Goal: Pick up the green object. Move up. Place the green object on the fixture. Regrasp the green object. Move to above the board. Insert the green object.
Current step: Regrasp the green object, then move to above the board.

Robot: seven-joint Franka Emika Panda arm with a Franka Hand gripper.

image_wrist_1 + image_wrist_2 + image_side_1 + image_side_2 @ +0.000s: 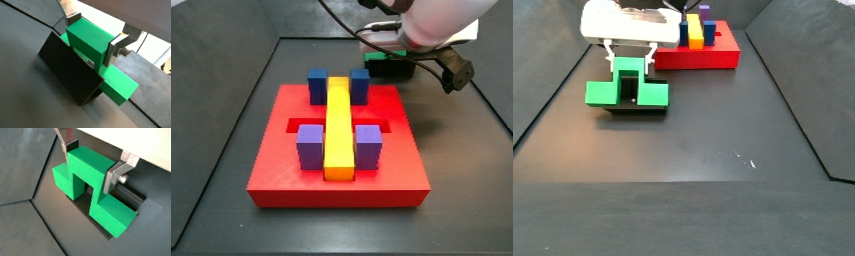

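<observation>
The green object [87,47] [83,178] rests on the fixture [67,70] [131,199], its lower side cubes hanging out past either side of the dark bracket. My gripper [93,37] [91,164] straddles the taller centre cube, and both fingers press flat against its opposite faces, shut on it. In a side view the gripper [629,64] stands directly over the green object [601,93], left of the board [714,58]. In a side view the arm hides most of the green object [382,58], which lies behind the board [278,165].
The board carries a long yellow bar [338,120], two blue blocks [318,84] at its far end and two purple blocks [310,146] at its near end. Dark floor stretches in front of the fixture [714,180]. Raised black walls border the floor.
</observation>
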